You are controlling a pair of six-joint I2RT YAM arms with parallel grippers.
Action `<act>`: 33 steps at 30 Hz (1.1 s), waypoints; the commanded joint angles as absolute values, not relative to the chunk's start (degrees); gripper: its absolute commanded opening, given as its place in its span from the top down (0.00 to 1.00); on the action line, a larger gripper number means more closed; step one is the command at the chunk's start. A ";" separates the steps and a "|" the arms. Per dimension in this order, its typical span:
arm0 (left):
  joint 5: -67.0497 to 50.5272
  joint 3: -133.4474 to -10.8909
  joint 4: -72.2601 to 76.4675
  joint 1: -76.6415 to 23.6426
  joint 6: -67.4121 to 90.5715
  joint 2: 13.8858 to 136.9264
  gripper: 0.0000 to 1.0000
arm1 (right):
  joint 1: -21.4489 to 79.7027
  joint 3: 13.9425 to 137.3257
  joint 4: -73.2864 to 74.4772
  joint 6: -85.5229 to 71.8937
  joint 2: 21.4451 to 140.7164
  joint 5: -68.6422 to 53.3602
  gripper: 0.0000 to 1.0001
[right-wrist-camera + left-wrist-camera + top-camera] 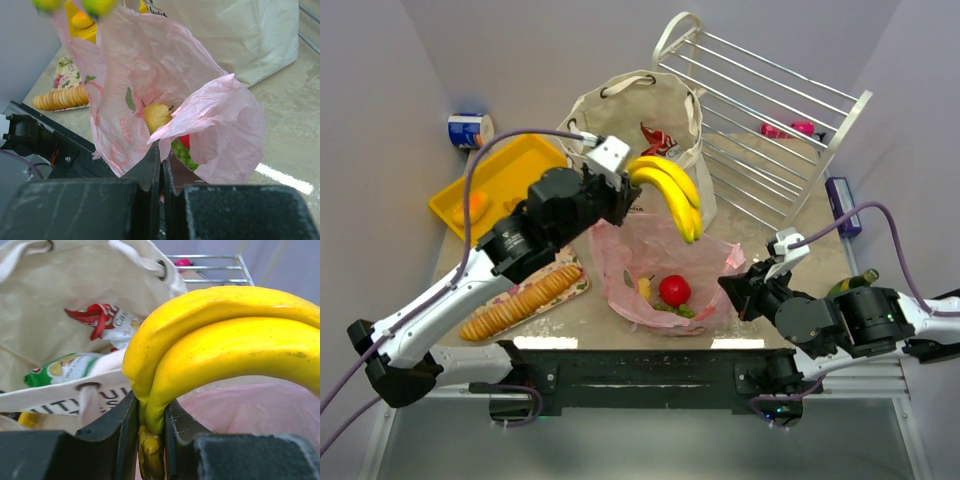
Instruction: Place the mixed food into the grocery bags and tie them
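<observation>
Bananas [672,195], two yellow ones joined at the stem, hang in the air from the left pincer [630,182], which is clamped on their stem end. In the left wrist view the bananas [225,340] fill the frame, with the stem squeezed between the two dark fingers [120,435]. From above, the fruit curves away from the front wall of the cream canvas tote [610,105] and reaches over the far side of the pink plastic bag [620,250].

The pink bag lies on the tabletop [595,312] just in front of the tote, with its mouth spread open. Inside it are a red apple [674,290], a pear [644,288] and some green grapes [678,311]. The right pincer [735,290] is closed on the bag's right edge. Its wrist view shows the thin pink plastic [210,125] pinched between the shut fingers [150,170] and lifted into a fold, with the pear [156,116] showing behind it.

A red cookie packet [95,315] and a green-and-white chip packet [65,365] sit inside the tote [30,315].

To the left of the pink bag a long cracker sleeve [525,300] lies on the tabletop. Behind it is a yellow tray [535,160], and a blue-and-white can [470,130] stands in the far corner. A white wire rack [770,120] lies to the right of the tote.
</observation>
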State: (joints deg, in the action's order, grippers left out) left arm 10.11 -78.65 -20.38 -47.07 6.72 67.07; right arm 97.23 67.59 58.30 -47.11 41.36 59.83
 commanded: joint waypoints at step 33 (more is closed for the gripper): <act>8.53 -72.07 -24.70 -59.68 -5.01 73.56 0.01 | 97.65 70.49 61.08 -52.21 40.87 62.75 1.00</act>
